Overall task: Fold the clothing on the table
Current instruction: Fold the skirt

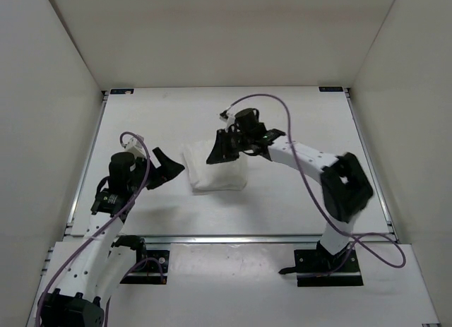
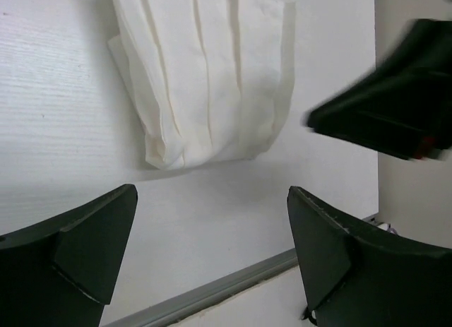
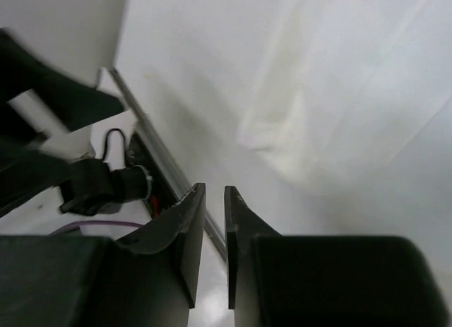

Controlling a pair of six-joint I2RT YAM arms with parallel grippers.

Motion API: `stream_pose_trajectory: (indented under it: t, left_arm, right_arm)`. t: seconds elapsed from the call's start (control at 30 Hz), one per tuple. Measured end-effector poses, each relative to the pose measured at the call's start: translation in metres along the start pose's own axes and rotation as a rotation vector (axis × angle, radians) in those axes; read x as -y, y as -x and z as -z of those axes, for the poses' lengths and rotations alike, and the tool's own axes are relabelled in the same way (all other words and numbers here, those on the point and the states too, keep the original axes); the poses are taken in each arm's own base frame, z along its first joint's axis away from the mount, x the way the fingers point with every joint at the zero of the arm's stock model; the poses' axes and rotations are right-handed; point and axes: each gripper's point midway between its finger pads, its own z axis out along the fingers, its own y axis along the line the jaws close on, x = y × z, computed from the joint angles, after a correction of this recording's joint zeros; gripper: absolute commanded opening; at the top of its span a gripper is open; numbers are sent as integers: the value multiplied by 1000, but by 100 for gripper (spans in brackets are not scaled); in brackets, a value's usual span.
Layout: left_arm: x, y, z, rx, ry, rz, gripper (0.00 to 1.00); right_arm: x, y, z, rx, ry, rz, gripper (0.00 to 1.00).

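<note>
- The cloth (image 1: 217, 173) is folded into a rough rectangle and lies flat on the bench (image 1: 296, 115), a bit left of the middle. The creases run along its length, and the corner nearest the left wrist cam looks bunched.
- The left tool (image 1: 167, 169) is spread wide and holding nothing. It sits just beside the cloth's left edge without touching it. The wrist view shows a strip of bare bench between its fingers (image 2: 92, 249) and the cloth's end.
- The right tool (image 1: 220, 149) hangs over the cloth's far edge. Its jaws are pinched down to a thin slit with nothing between them. I can't tell how high it sits.
- For room, bare bench runs from the cloth's far edge to the back wall (image 1: 226, 37), and there's a broad stretch out to the right rail (image 1: 367, 164).
- It's tighter on the left, where the left arm fills most of the gap to the left rail (image 1: 88, 164).
- The near rail (image 1: 233, 236) is well apart from the cloth's near edge.
</note>
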Motion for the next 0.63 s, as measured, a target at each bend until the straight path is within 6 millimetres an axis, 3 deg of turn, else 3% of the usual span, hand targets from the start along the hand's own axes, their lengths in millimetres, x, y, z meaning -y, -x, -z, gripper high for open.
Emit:
stream_pose_trajectory:
  t: [0.13,0.2,0.27,0.37,0.47,0.53,0.63]
  left_arm:
    - [15,14,8,-44,9,-94,99]
    - [16,16,10,-78,37,-142,99]
    - [11,12,11,-122,73,-189,99]
    - [-3,-3,16,-197,122,-235,99]
    - [-13,-13,23,-238,156,-265,99]
    - [-17,-16,28,-248,171,-282,99]
    - [-27,-19,34,-262,212,-310,98]
  right_arm:
    - [-52,26,86,208,48,149,21]
    - [-52,34,121,302,20,186,24]
    - [-34,39,142,356,-47,190,26]
    - [12,32,147,346,-161,136,27]
    - [50,5,140,265,-240,62,28]
    - [61,-6,136,224,-270,40,27]
    - [63,-12,130,199,-286,57,28]
